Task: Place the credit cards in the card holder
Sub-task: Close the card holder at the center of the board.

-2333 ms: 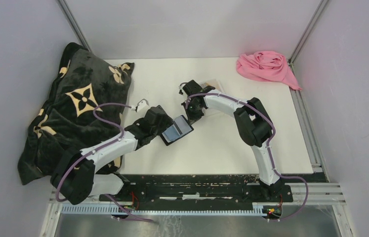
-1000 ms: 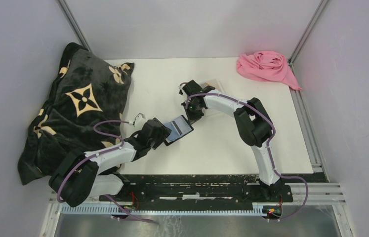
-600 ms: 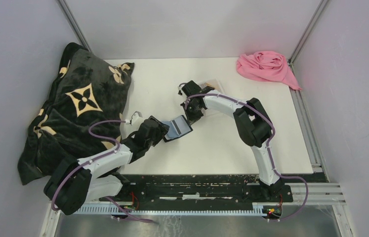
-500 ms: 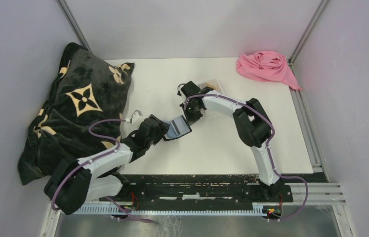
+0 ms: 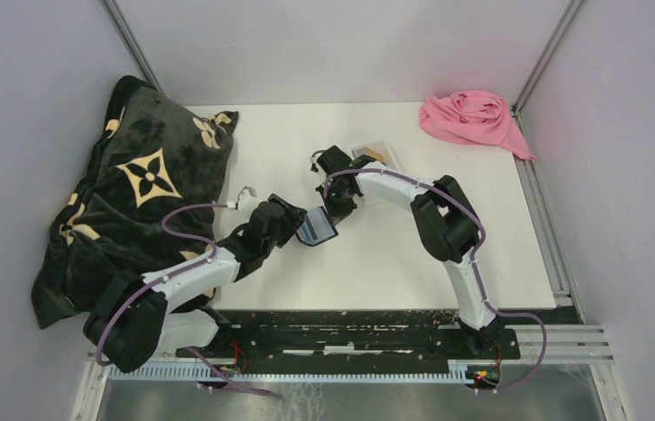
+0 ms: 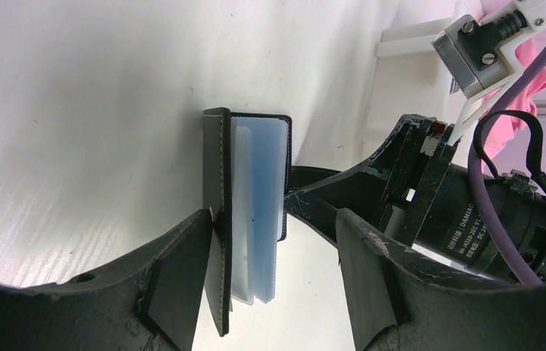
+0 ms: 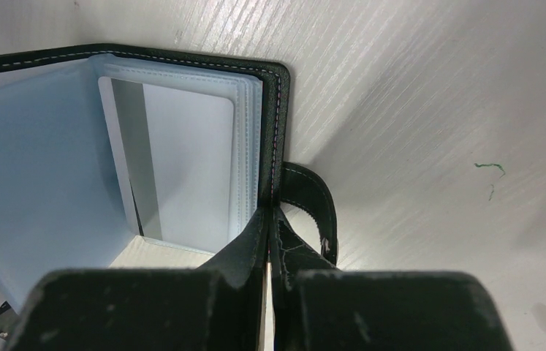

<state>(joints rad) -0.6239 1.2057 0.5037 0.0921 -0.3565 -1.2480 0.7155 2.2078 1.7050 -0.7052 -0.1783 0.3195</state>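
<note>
While working mid-table, well clear of the dark patterned blanket on the left and the pink cloth in the far right corner, props the card holder on edge between both arms. Clamps the right gripper, jaws together, on the black cover's rim just beside the strap tab. Straddles the holder with the left gripper, jaws apart; touches the outer cover with one finger and holds the other clear. Looks light and floppy: soft cover, limp clear sleeves stacked inside, likely to fold shut or slump if released. Calls for a hold on the stitched cover edge, never on the slick sleeves. Leaves the credit cards behind the right wrist, outside the holder; shows a tan one, partly hidden. Expect thin, stiff, slippery plastic, awkward to lift flat off the surface; better pinched by a short edge, then slid into a sleeve mouth held open.
</note>
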